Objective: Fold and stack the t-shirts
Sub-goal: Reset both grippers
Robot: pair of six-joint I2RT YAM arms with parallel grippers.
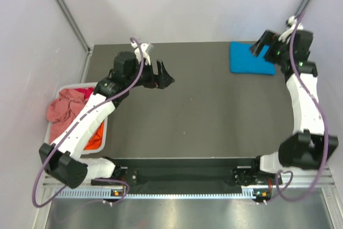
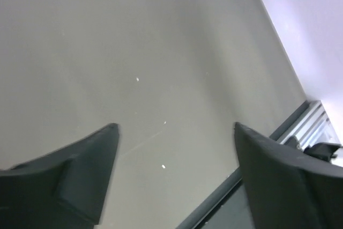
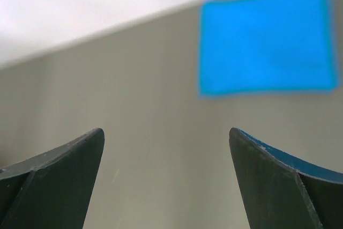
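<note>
Your left claw (image 1: 167,76) stands wide open with nothing in it, over bare table (image 1: 203,122) in the upper middle of the top view. Your right claw (image 1: 258,46) is open and empty too. In the top view it sits at the upper right corner of the folded blue t-shirt (image 1: 246,61), which lies flat at the table's upper right. At the left edge, the white basket (image 1: 68,88) holds a crumpled pink t-shirt (image 1: 64,108) spilling over its rim. It also holds an orange t-shirt (image 1: 96,139) and a bit of red cloth (image 1: 83,90), both partly hidden by your left arm.
</note>
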